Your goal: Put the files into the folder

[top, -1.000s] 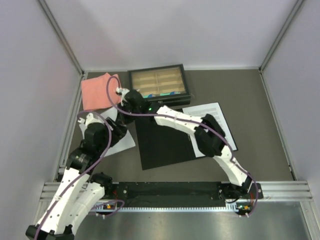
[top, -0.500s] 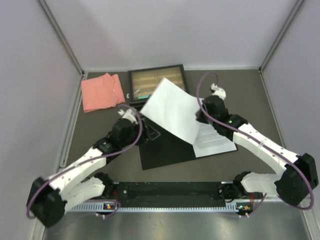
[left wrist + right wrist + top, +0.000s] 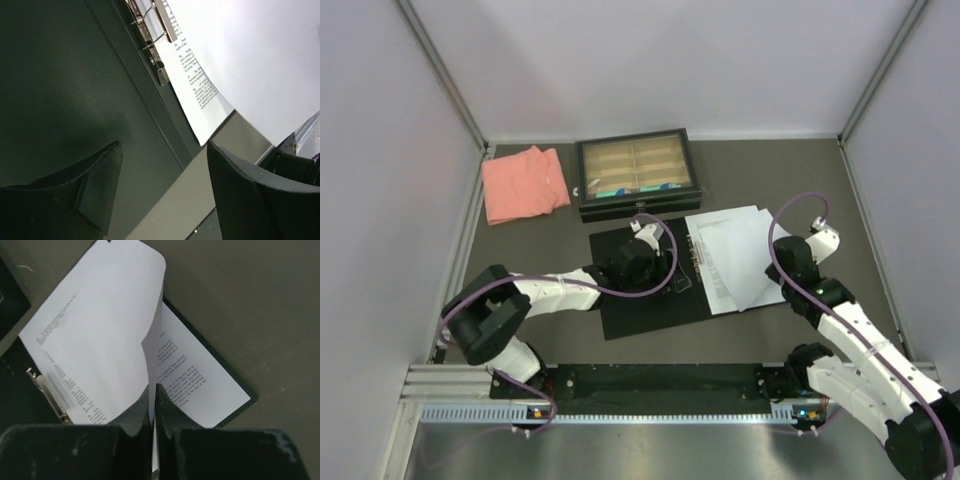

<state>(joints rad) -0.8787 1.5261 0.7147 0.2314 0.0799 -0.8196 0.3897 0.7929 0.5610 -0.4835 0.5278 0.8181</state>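
The folder [image 3: 638, 300] lies open on the table, its matte black inside up, with a metal ring clip [image 3: 697, 262] along its spine. The files [image 3: 730, 250], white printed sheets, lie stacked on its right half. My right gripper [image 3: 775, 280] is shut on the right edge of the top sheet [image 3: 110, 325], which curls upward over the printed sheet [image 3: 200, 382] below. My left gripper [image 3: 665, 272] hovers open over the black left half, near the spine. In the left wrist view its fingers [image 3: 100, 190] hold nothing, with the clip [image 3: 147, 35] and the files [image 3: 200, 92] beyond.
A black-framed tray [image 3: 636, 175] with tan compartments stands behind the folder. A folded salmon-pink cloth [image 3: 525, 183] lies at the back left. White walls close in the table on three sides.
The sheet held raised over the folder's middle has come down onto the stack on the right half. My right gripper drew back to the right; my left gripper moved right over the black half.
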